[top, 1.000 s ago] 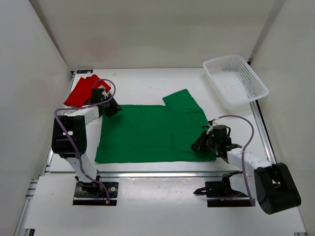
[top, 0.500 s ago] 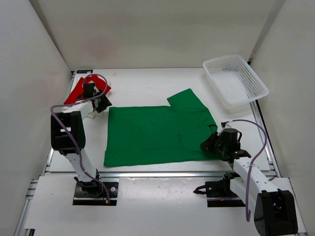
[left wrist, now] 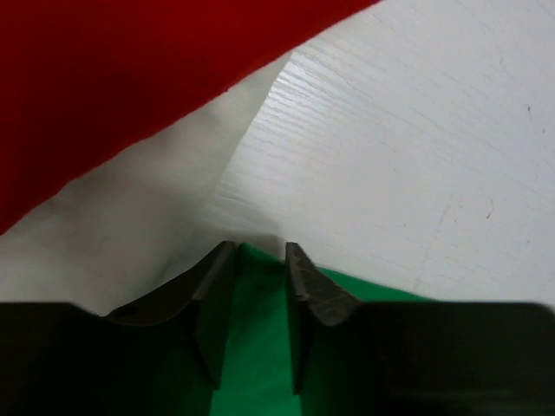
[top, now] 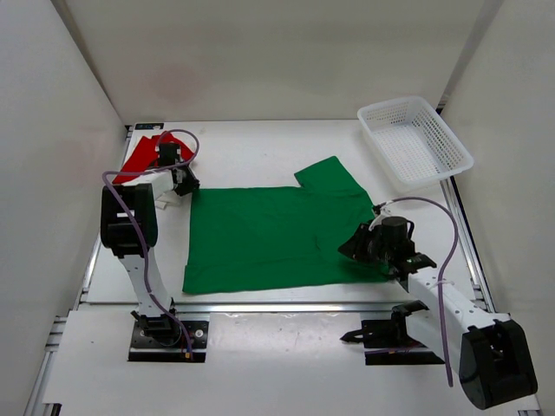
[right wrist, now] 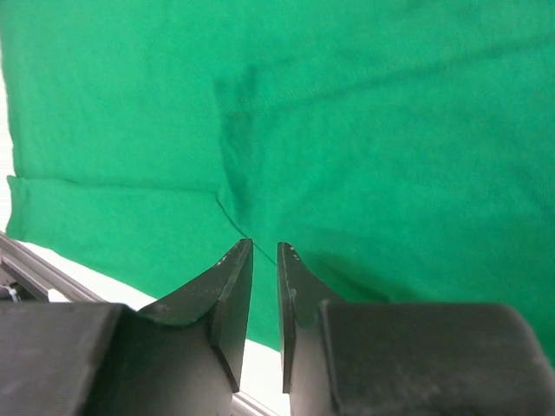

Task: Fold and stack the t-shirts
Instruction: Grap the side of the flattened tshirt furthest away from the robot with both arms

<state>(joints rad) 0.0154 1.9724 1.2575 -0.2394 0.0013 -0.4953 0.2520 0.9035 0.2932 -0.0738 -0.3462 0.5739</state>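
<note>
The green t-shirt [top: 277, 234] lies spread flat mid-table, one sleeve pointing to the back right. The red t-shirt [top: 139, 160] sits at the far left corner; in the left wrist view the red t-shirt [left wrist: 130, 69] lies over the white t-shirt [left wrist: 130, 225]. My left gripper [top: 185, 184] is at the green shirt's far left corner. In its own view the left gripper [left wrist: 260, 247] has its fingers apart, with green cloth [left wrist: 256, 347] showing in the gap. My right gripper [top: 355, 247] hovers over the near right part of the green shirt [right wrist: 390, 130]. The right gripper [right wrist: 264, 244] is slightly open and holds nothing.
A white mesh basket [top: 414, 141] stands at the back right corner. White walls close in the table on the left, back and right. A metal rail [top: 286, 305] runs along the near edge, just below the green shirt's hem.
The green shirt slid right, off the left gripper. The right gripper has opened and pulled back left. The left gripper swung away and has come back to the shirt's far left corner.
</note>
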